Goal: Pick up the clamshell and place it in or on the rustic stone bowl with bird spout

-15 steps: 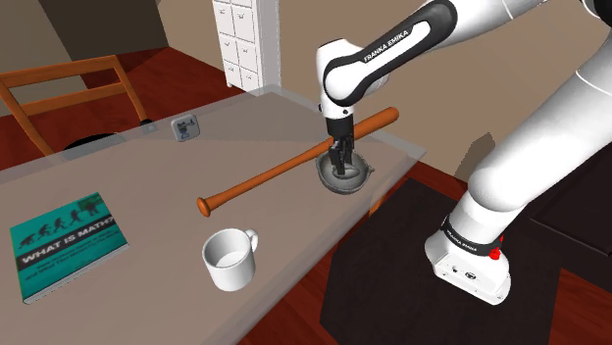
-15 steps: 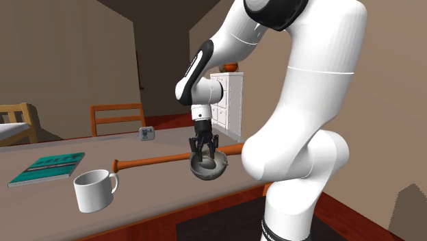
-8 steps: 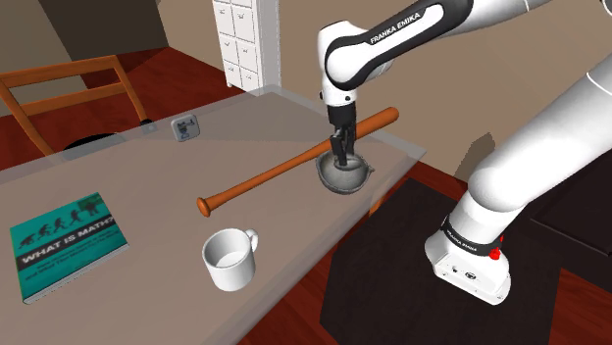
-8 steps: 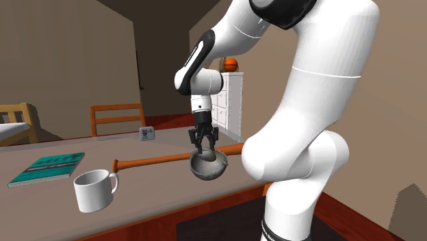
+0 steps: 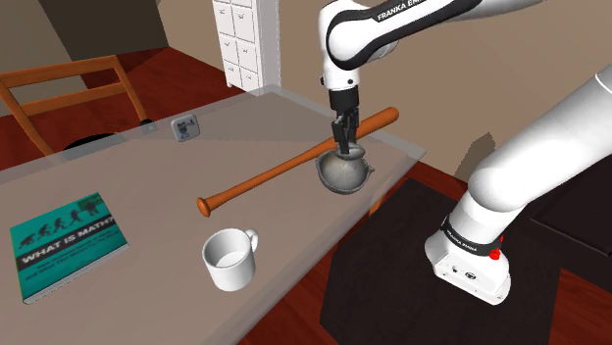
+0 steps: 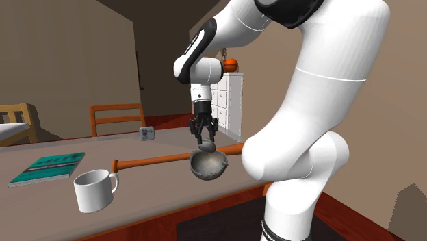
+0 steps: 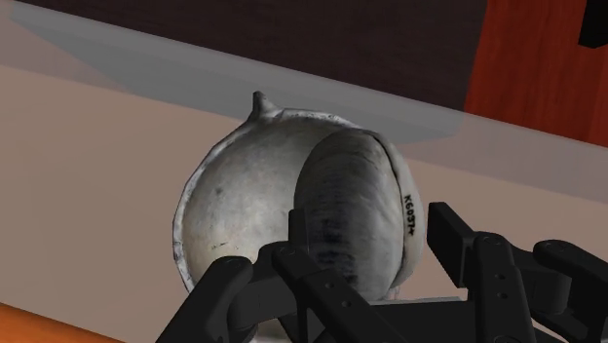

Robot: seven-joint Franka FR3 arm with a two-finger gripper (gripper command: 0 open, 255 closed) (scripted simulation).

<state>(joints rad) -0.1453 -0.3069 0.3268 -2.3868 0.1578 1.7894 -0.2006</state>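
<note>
Gripper (image 5: 345,145) has lifted clamshell (image 7: 356,214) just above bowl (image 6: 205,171) rim.

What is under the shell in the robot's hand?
The grey bowl sits below the clamshell, on the table. Its inside looks empty where it shows; the clamshell and hand cover the rest.

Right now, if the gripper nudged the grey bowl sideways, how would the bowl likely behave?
The bowl has a rounded underside, so it would probably rock or tip before sliding. It looks thick and stone-like, so it is likely rigid and rather heavy for its size. It sits close to the table edge, so a strong push might send it off.
</note>
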